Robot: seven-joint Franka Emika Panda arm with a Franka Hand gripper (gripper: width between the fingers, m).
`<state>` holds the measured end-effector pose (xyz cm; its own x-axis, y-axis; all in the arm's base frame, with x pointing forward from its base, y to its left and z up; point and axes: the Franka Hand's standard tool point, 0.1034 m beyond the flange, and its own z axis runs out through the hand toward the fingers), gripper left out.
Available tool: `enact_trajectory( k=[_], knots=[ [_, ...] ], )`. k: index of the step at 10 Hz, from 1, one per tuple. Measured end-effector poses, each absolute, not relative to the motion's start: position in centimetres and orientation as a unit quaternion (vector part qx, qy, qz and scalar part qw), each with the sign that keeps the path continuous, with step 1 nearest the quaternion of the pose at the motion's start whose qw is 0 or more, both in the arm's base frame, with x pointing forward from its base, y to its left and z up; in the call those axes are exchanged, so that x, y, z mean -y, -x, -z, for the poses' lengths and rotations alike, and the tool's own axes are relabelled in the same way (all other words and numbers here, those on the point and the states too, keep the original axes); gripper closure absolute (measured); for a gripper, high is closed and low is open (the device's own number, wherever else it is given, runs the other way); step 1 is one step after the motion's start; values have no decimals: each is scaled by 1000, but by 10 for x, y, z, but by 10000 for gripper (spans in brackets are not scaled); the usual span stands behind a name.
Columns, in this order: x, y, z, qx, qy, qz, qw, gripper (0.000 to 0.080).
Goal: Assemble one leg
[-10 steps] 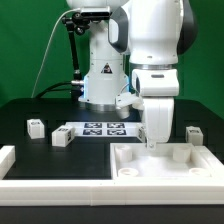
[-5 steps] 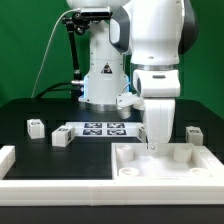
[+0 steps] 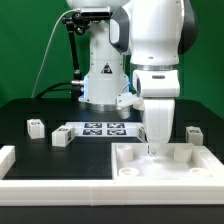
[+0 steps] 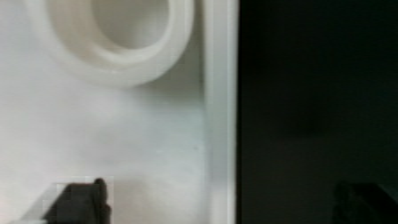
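One leg (image 3: 60,137) unmoved; jaws spread wide, empty, slightly lower over tray (image 3: 160,186).

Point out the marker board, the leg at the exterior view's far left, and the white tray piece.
marker board (image 3: 100,128): exterior view, tagged top face
far-left leg (image 3: 36,127): exterior view, front face
tray piece (image 3: 117,158): exterior view, left rim

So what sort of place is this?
Likely a robotics lab test bench: a robot arm over a black table, a marker board of fiducial tags, and a plain green backdrop.
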<state>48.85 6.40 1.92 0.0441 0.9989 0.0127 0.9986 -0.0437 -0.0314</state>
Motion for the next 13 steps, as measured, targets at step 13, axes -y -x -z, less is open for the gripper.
enact_trajectory(
  k=[13],
  knots=[
    [-86,-472,-49,477,879,7,9,151]
  ],
)
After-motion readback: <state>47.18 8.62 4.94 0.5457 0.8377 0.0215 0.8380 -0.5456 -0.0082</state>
